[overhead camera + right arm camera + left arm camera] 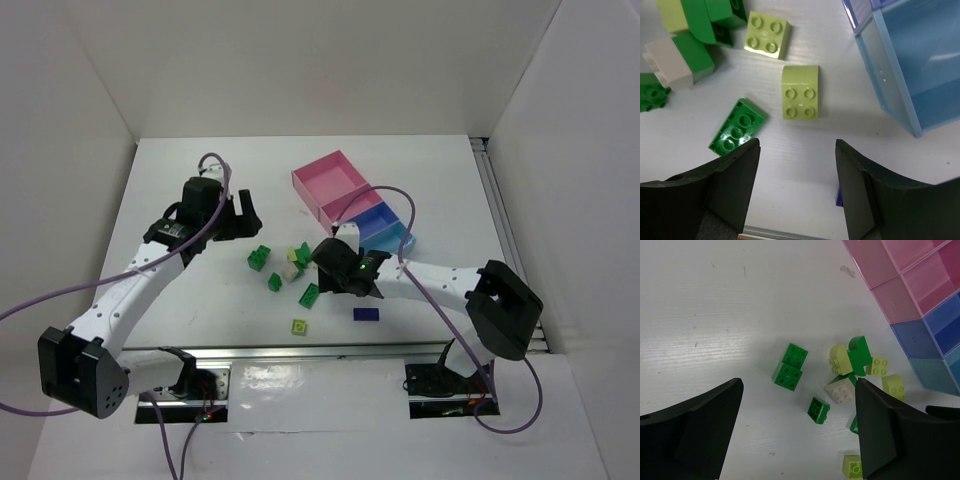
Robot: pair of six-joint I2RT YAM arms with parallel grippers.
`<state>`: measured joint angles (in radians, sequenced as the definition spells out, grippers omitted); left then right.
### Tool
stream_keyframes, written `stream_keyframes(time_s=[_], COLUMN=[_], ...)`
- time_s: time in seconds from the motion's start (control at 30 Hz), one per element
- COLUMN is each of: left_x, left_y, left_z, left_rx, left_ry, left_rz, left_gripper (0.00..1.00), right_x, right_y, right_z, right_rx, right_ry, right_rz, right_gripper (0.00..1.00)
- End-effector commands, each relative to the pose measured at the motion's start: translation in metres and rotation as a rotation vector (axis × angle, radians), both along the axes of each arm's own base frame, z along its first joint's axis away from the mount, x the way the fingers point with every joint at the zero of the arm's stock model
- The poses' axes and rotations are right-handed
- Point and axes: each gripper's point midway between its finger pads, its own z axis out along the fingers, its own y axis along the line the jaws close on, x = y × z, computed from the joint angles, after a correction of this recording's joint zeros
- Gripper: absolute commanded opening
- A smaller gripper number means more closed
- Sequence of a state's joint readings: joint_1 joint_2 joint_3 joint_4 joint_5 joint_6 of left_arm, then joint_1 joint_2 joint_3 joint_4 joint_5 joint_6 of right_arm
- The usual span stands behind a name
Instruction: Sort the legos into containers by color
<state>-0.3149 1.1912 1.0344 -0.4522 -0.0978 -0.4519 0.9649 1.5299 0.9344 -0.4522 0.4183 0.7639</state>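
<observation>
The legos lie in a loose pile (292, 268) at the table's middle: dark green (790, 367), pale yellow-green (840, 359) and one cream-white (841, 390). A flat dark blue one (366, 314) lies apart, near the front. The containers (352, 203) run from pink at the back to blue (380, 226) and light-blue. My left gripper (797, 440) is open and empty, hovering left of the pile (248, 222). My right gripper (797, 175) is open and empty, just short of a pale yellow-green brick (800, 98), with a flat green brick (737, 126) by its left finger.
The light-blue container's wall (890, 85) stands close to the right gripper's right side. White enclosure walls ring the table. A metal rail (330, 352) runs along the front edge. Purple cables trail from both arms.
</observation>
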Motion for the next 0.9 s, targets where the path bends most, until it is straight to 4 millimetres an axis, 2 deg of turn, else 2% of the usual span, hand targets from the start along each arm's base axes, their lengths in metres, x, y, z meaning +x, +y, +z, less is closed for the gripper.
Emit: stream_keyframes(time_s=[0.0,0.07,0.1,0.2,0.23,0.3,0.4,0.47,0.5,0.6,0.63,0.67,0.73,0.77,0.87], left_x=[0.008,0.008,0.008,0.009,0.007,0.007,0.006,0.007,0.007,0.007,0.007,0.007,0.008,0.008,0.01], left_y=[-0.008,-0.009,-0.012,-0.015,-0.014,-0.014,-0.012,-0.011,-0.011,-0.011,-0.011,-0.011,-0.009,-0.009,-0.001], left_z=[0.008,0.006,0.002,0.003,0.0,0.0,-0.004,-0.005,-0.005,-0.005,-0.005,-0.005,-0.005,-0.005,-0.002], left_rx=[-0.033,-0.054,-0.057,-0.075,-0.072,-0.072,-0.064,-0.059,-0.052,-0.052,-0.052,-0.052,-0.045,-0.045,-0.016], left_ry=[-0.007,-0.001,0.013,0.009,0.018,0.018,0.024,0.022,0.021,0.021,0.021,0.021,0.018,0.018,0.008], left_rz=[-0.006,0.011,0.001,-0.004,-0.004,-0.004,0.004,0.011,0.005,0.005,0.005,0.005,0.013,0.014,0.052], left_gripper=[0.95,0.95,0.94,0.94,0.94,0.94,0.94,0.94,0.94,0.94,0.94,0.94,0.97,0.99,0.99], right_x=[0.018,0.024,0.03,0.035,0.034,0.039,0.039,0.041,0.043,0.046,0.048,0.055,0.054,0.055,0.065], right_y=[0.014,0.013,0.017,0.019,0.017,0.021,0.018,0.021,0.022,0.02,0.02,0.021,0.024,0.026,0.023], right_z=[0.006,-0.002,0.001,-0.006,-0.015,-0.015,-0.025,-0.024,-0.027,-0.023,-0.02,-0.004,0.014,0.033,0.073], right_rx=[0.081,0.08,0.098,0.076,0.058,0.053,0.025,0.036,0.036,0.012,0.006,0.013,0.012,0.026,0.046], right_ry=[-0.029,-0.007,-0.012,0.0,0.016,0.01,0.023,0.014,0.014,0.009,0.002,-0.036,-0.061,-0.102,-0.198], right_rz=[0.021,0.04,0.037,0.049,0.048,0.043,0.037,0.037,0.037,0.025,0.019,0.017,0.04,0.047,0.049], right_gripper=[0.69,0.69,0.69,0.69,0.69,0.67,0.58,0.52,0.44,0.34,0.29,0.27,0.27,0.27,0.27])
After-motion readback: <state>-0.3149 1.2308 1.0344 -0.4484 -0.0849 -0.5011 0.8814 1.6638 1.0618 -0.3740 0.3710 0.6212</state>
